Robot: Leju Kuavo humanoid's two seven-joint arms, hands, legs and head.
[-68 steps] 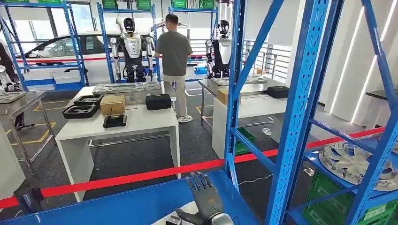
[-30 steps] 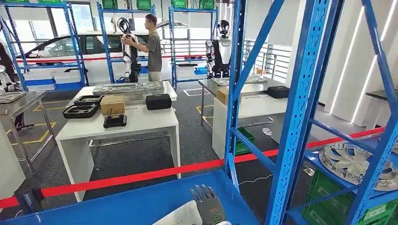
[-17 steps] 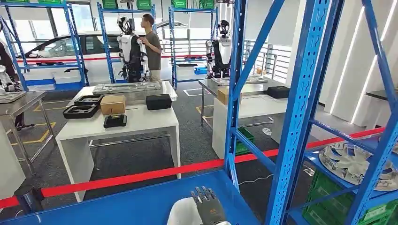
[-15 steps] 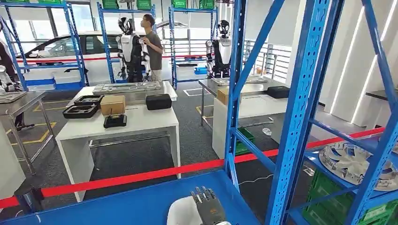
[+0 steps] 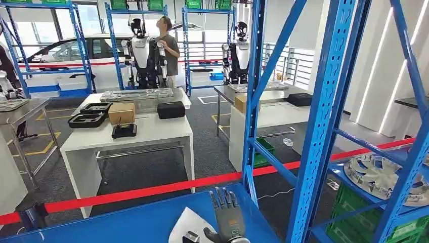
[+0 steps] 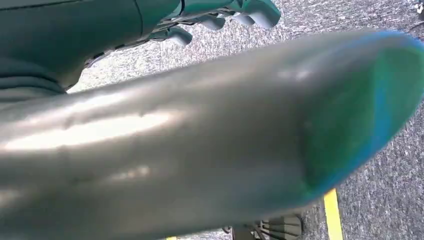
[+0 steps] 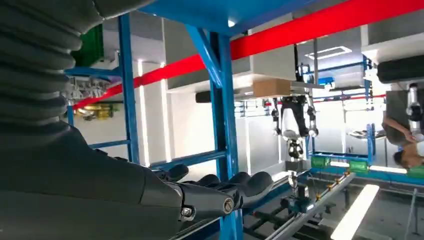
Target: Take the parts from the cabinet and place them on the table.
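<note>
Fingers (image 5: 221,198) of right hand (image 5: 226,217) point forward.

The right hand (image 5: 226,217) is held above the near shelf (image 5: 126,223), white table (image 5: 152,129) beyond.

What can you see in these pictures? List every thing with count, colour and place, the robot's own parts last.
Rack: one, blue, right foreground.
Barrier tape: one, red, behind the rack.
Wheel cover: one, silver, low shelf at right.
Table: one, white, centre left.
Cardboard box: one, brown, on the table.
Case: one, black, on the table.
Person: one, grey shirt, far back.
Car: one, white, back left.
Right hand: dark grey, fingers apart.
Left hand: dark, above grey floor.
</note>
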